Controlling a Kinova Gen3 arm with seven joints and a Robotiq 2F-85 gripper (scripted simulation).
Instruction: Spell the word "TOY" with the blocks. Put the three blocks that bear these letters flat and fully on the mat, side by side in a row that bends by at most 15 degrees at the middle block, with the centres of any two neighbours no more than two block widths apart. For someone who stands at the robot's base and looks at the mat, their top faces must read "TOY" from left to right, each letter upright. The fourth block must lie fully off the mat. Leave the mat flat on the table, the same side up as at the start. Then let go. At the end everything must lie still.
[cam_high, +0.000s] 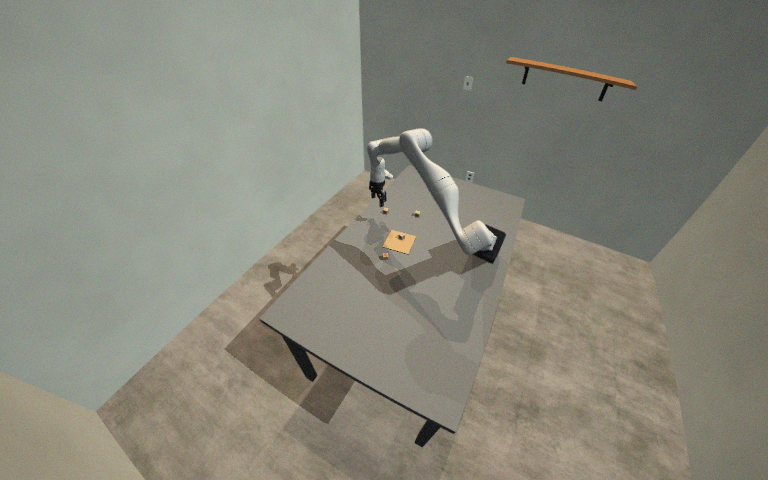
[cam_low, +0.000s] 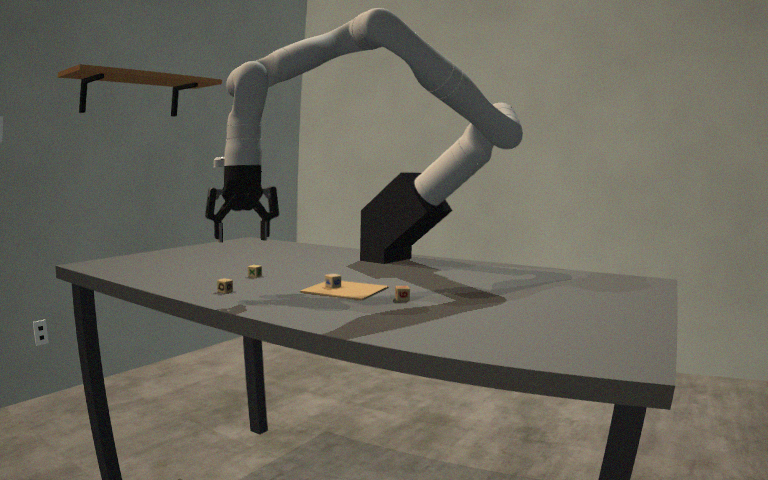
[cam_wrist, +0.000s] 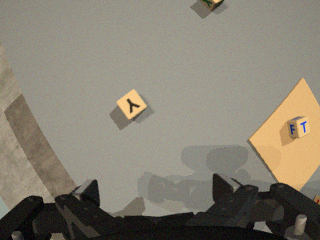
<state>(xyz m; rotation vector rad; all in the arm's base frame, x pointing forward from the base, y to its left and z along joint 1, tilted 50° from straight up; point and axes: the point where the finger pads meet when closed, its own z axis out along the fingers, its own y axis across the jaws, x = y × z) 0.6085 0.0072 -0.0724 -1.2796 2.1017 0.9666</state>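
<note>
Grey table (cam_high: 362, 316) (cam_low: 509, 328) (cam_wrist: 165, 65), dark legs beneath. Tan mat (cam_high: 391, 244) (cam_low: 362, 291) (cam_wrist: 280, 155) lies flat on its top. Three blocks rest directly on the grey surface: Y block (cam_high: 385, 210) (cam_low: 224, 285) (cam_wrist: 132, 104), well apart from mat; green-lettered block (cam_high: 416, 213) (cam_low: 254, 271) (cam_wrist: 212, 3), also off mat; red-marked block (cam_high: 385, 256) (cam_low: 402, 293) (cam_wrist: 317, 199) near mat's edge. Arm's black base (cam_high: 493, 259) (cam_low: 373, 226) stands on the table too.

Smooth pale-grey rounded arm (cam_high: 444, 189) (cam_low: 447, 79), thin seam rings, black two-fingered tool (cam_high: 378, 202) (cam_low: 242, 230) (cam_wrist: 155, 190).

A wooden shelf (cam_high: 572, 73) (cam_low: 141, 75) hangs on a grey-green wall (cam_high: 441, 33) (cam_low: 169, 33) above mottled floor (cam_high: 577, 339) (cam_low: 317, 396).
</note>
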